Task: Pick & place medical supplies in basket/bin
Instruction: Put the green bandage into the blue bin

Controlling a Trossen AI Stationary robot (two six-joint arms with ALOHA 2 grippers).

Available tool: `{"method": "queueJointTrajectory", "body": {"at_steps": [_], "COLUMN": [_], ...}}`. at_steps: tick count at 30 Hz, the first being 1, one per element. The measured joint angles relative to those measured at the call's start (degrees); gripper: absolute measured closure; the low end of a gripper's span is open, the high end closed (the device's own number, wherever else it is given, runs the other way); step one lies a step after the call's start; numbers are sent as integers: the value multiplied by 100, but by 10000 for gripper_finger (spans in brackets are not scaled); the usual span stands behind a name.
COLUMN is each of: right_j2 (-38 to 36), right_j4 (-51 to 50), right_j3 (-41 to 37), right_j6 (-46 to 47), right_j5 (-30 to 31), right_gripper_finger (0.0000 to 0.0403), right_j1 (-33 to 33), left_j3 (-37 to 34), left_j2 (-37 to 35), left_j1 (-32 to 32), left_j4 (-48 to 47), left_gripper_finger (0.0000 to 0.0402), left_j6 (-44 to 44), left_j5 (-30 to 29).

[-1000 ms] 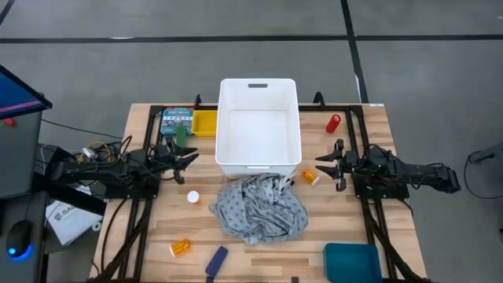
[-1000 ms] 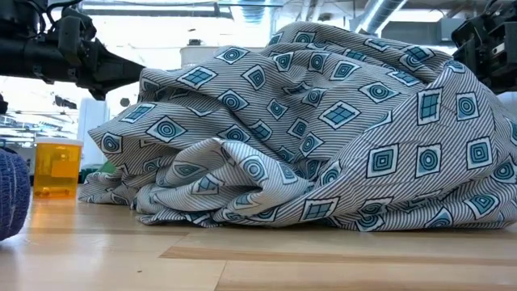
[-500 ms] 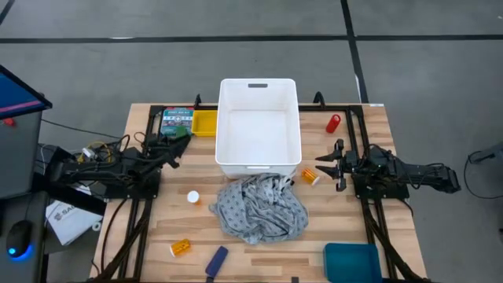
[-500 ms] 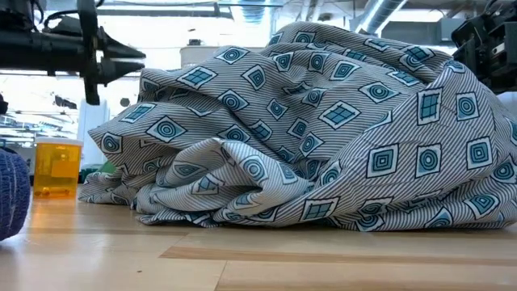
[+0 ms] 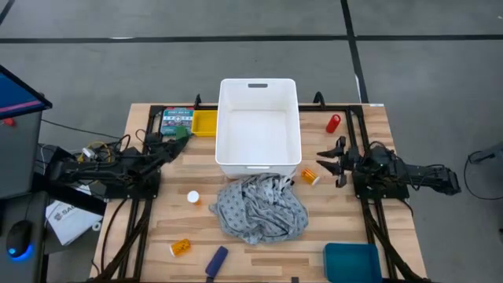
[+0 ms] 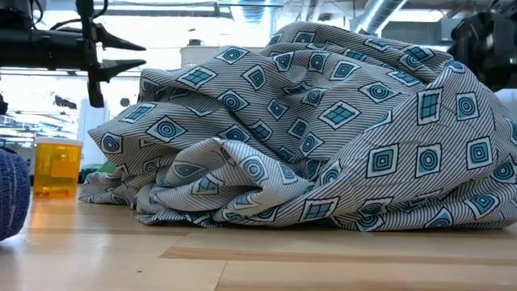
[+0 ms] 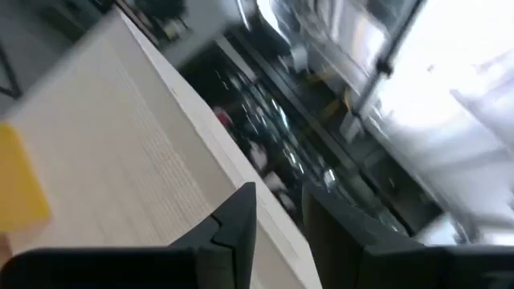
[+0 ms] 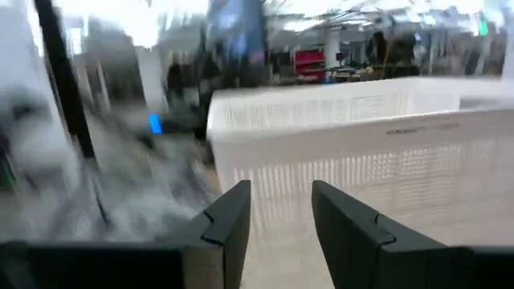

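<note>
The white bin (image 5: pixel 259 126) stands at the table's far middle. The grey patterned cloth (image 5: pixel 259 208) lies crumpled in front of it and fills the low view (image 6: pixel 307 129). My left gripper (image 5: pixel 178 144) is open and empty, left of the bin, just short of the green piece (image 5: pixel 182 134). My right gripper (image 5: pixel 328 160) is open and empty, right of the bin, above an orange pill bottle (image 5: pixel 311 177). A red bottle (image 5: pixel 334 123), a white cap (image 5: pixel 192 197), a second orange bottle (image 5: pixel 180 248) and a dark blue cylinder (image 5: pixel 217 261) lie on the table.
A flat teal printed box (image 5: pixel 177 120) and a yellow tray (image 5: pixel 205 122) lie left of the bin. A teal container (image 5: pixel 351 262) stands at the near right corner. Black rails (image 5: pixel 357 141) run along both sides of the table. The room lies beyond.
My left gripper has gone toward the table's far edge, up to the green piece, and has rolled about its axis so that its open fingers now stand one above the other. My right gripper has shifted a little toward the far edge, still open.
</note>
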Motion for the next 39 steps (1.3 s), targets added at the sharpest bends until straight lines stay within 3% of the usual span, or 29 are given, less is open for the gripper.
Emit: {"method": "queueJointTrajectory", "body": {"at_steps": [3,6,12,17,21,25,29,32,34,36,39], "right_j2": [-2,-7,-7,-4,-4,-4,-4,-4,-4,-4,-4], "right_j4": [315,415,435,352,451,1206,1793,1831,1810,1777,1726], "right_j3": [0,0,1,1,2,2,73,271,316,331,343], "right_j6": [1906,3052,3842,4766,5087,4947,4412,4053,3977,3966,4025], "right_j5": [466,1046,1568,1540,1485,1290,1289,1364,1447,1459,1455], "right_gripper_finger": [273,273,273,273,273,273,272,271,268,264,258], "right_j1": [-4,-4,-4,6,0,1,0,0,-1,-2,5], "left_j3": [0,0,0,0,2,347,1313,2329,3123,3918,4937], "left_j2": [26,68,200,420,707,1104,1518,1817,2017,2271,2671], "left_j1": [0,0,0,2,2,0,-2,-2,1,-9,-108], "left_j4": [61,57,65,54,375,1652,2111,1457,210,-1475,-3816], "left_gripper_finger": [306,306,306,301,271,220,161,125,107,96,86], "left_j6": [-80,-144,16,25,170,1292,3562,5348,6155,6324,5330], "left_j5": [-207,-427,-643,-1001,-1051,-1063,-1090,-1671,-2456,-3277,-4181]}}
